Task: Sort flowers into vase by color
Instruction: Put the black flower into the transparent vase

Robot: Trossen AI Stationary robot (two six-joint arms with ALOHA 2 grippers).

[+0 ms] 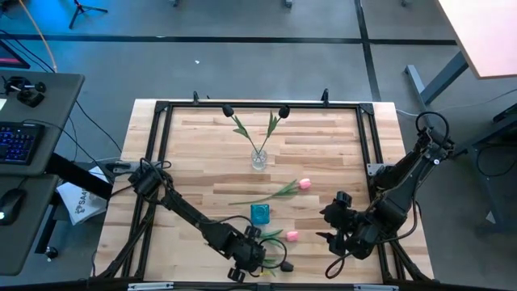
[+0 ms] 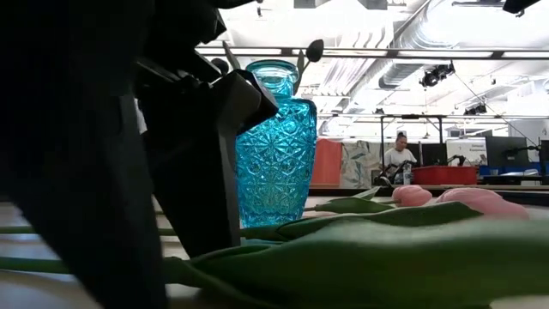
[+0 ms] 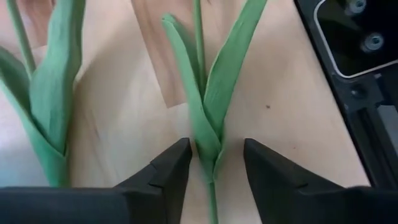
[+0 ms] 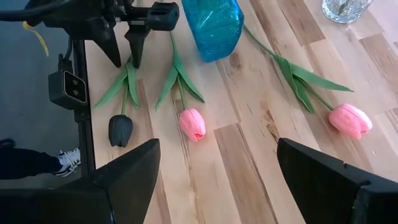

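Observation:
My left gripper (image 3: pixel 214 168) is open at the table's near edge, low over a dark-headed tulip (image 4: pixel 120 129). Its fingers stand on either side of the stem where the leaves (image 3: pixel 208 124) join; whether they touch it, I cannot tell. That tulip lies flat on the table (image 1: pixel 287 267). A pink tulip (image 4: pixel 192 123) lies beside it and another (image 4: pixel 350 119) farther back. The blue vase (image 1: pixel 260 213) stands between the two pink tulips. A clear vase (image 1: pixel 258 159) holds two dark tulips (image 1: pixel 229 111). My right gripper (image 4: pixel 217 180) is open and hovers at the near right.
A black frame rail (image 1: pixel 258 105) runs around the wooden table. The blue vase (image 2: pixel 274 146) stands close behind my left arm (image 2: pixel 129 154). Bare wood lies on the table's left half (image 1: pixel 194 153). A person (image 2: pixel 399 154) sits far off in the room behind.

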